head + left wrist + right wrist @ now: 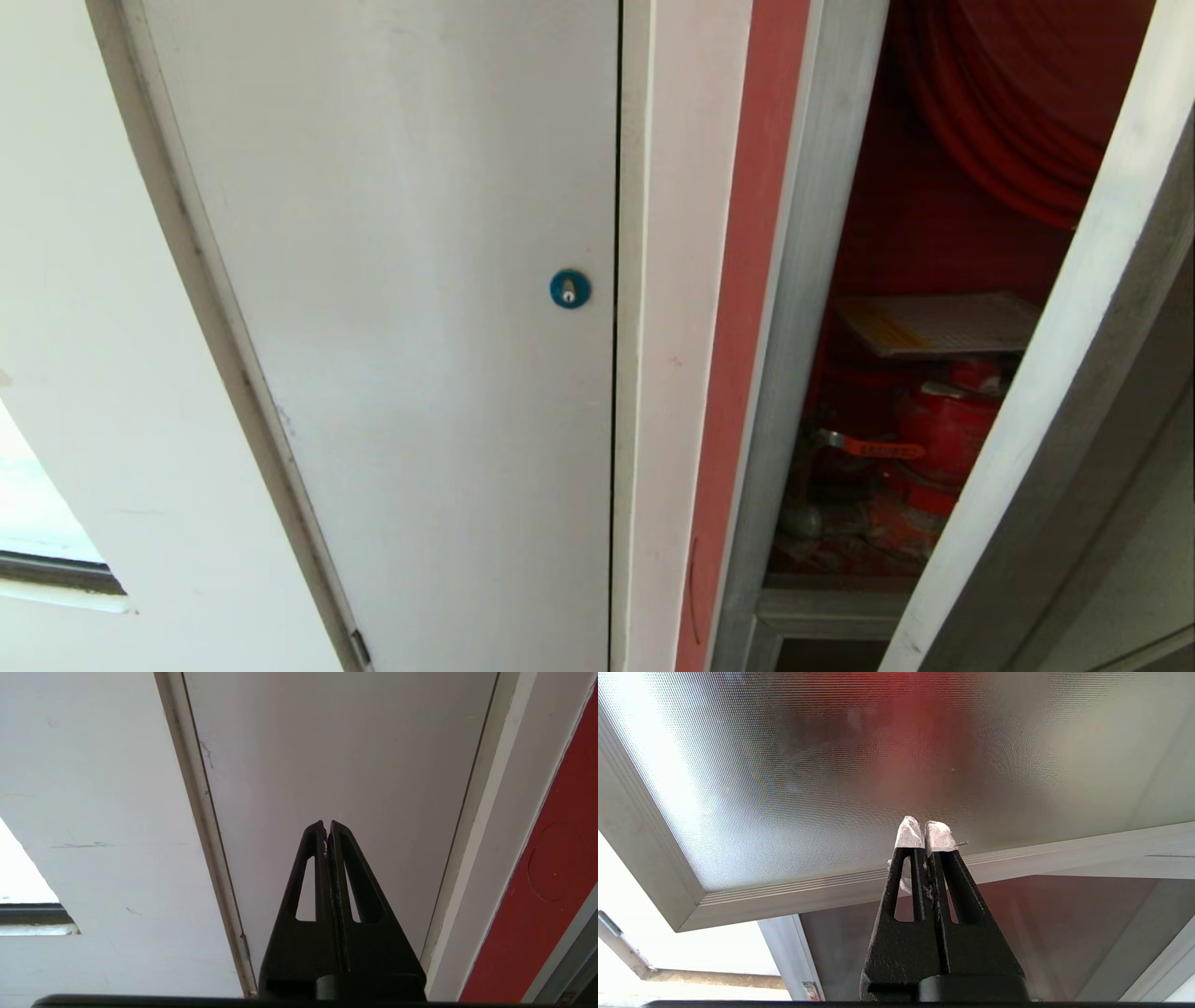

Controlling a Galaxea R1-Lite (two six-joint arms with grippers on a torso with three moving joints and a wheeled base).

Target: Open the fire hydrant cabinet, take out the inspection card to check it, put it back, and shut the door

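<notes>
You had the door (1055,392) already swung partly out from the fire hydrant cabinet (812,280), and the gap showed the red interior. Inside, the inspection card (943,322) lay flat just above the red valve (943,429) and below the red hose reel (1018,103). Judging by that, the opening was underway but not finished, and the card was not yet taken.

Both tools were clenched and empty. The left tool (327,828) pointed at the plain grey-white panel door (411,308) beside the cabinet, well away from the card. The right tool (923,833), with white wrapping on its tips, faced the textured glass of the door near its aluminium frame rail; I could not tell whether it touched the glass.

To do this step well, you needed the door wider first: the opening looked narrow for an arm to pass. Pushing on the frame rail rather than the glass would have been the safer choice. Only then should you have released the right tool and taken the card by its near edge, keeping clear of the valve handle beneath it.
</notes>
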